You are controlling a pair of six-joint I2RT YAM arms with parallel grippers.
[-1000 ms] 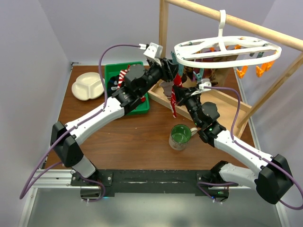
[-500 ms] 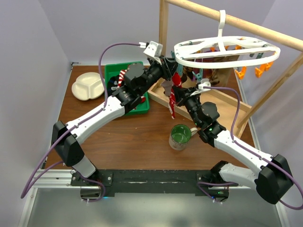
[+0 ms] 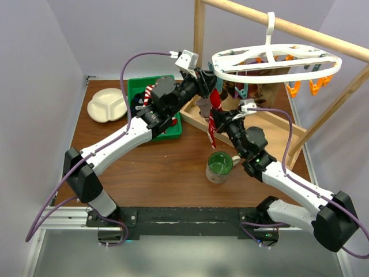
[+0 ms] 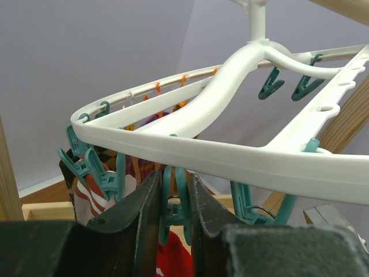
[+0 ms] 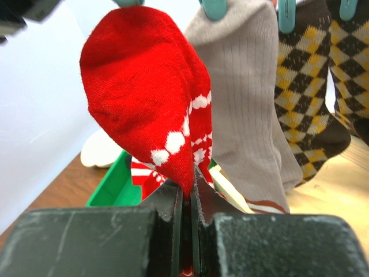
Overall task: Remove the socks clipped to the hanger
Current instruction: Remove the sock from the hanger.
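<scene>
The jaws of my left gripper (image 4: 174, 193) squeeze a small teal plastic clip (image 4: 174, 216) under the white plastic oval hanger (image 4: 242, 164). My right gripper (image 5: 186, 182) is closed on the red sock with white dots (image 5: 138, 98) hanging there.

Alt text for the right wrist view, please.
The right gripper is shut on the middle of a red sock with white dots. Beside it hang a grey sock and checkered socks on teal clips.

Overhead rear view, close wrist views, all sharing red sock (image 5: 144, 86)
</scene>
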